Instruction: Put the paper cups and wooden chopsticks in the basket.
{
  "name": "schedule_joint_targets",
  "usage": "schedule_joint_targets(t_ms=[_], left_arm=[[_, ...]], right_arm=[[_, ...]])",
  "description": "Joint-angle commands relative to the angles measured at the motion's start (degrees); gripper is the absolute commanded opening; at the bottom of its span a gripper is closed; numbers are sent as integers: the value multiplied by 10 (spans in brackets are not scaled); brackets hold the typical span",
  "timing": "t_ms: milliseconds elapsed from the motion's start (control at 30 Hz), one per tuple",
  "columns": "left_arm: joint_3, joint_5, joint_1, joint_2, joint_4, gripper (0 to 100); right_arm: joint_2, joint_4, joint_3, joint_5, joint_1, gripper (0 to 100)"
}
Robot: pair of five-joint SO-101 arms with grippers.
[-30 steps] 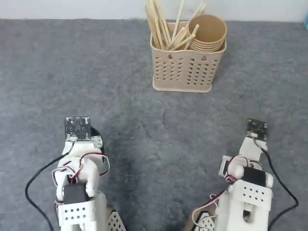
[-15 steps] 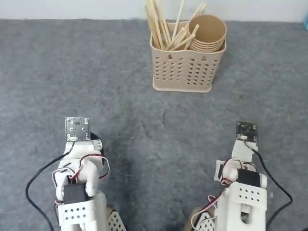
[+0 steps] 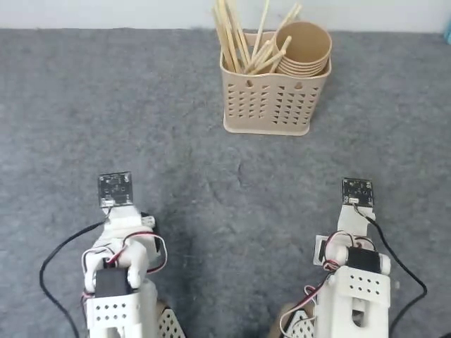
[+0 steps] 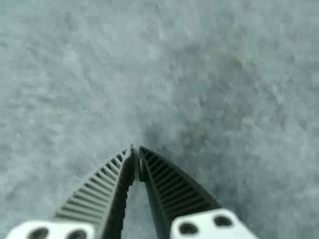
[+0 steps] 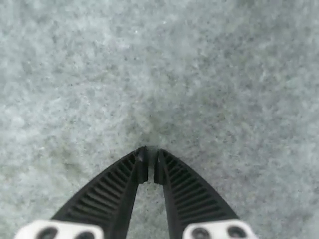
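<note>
Basket loaded, both pincers empty.
High view: paper cups (image 3: 304,44) and wooden chopsticks (image 3: 243,42) stand near-upright in basket (image 3: 266,98), well ahead of both arms, right arm (image 3: 352,260) somewhat nearer. Left wrist view: left pincer (image 4: 135,154) pressed together, holding nothing, over grey worktop (image 4: 224,74). Right wrist view: right pincer (image 5: 150,159) likewise closed on nothing.

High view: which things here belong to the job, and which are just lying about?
Job: paper cups, stacked in the basket; wooden chopsticks, standing in it beside them.
Not the job: grey mat under both arms.
</note>
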Motion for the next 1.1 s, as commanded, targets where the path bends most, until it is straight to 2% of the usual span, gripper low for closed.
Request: schedule_joint_targets(t_ms=[0,367,700,1067], left_arm=[[-7,-10,18,-10,13,13],[-7,-10,18,-10,13,13],[-7,-10,18,-10,13,13],[-7,-9,18,-10,13,13]], right_arm=[[10,-7,-3,9,-10,37],[-2,-3,2,6,-6,37],[-358,138,77,7,-6,38],[-352,130,77,9,-8,37]])
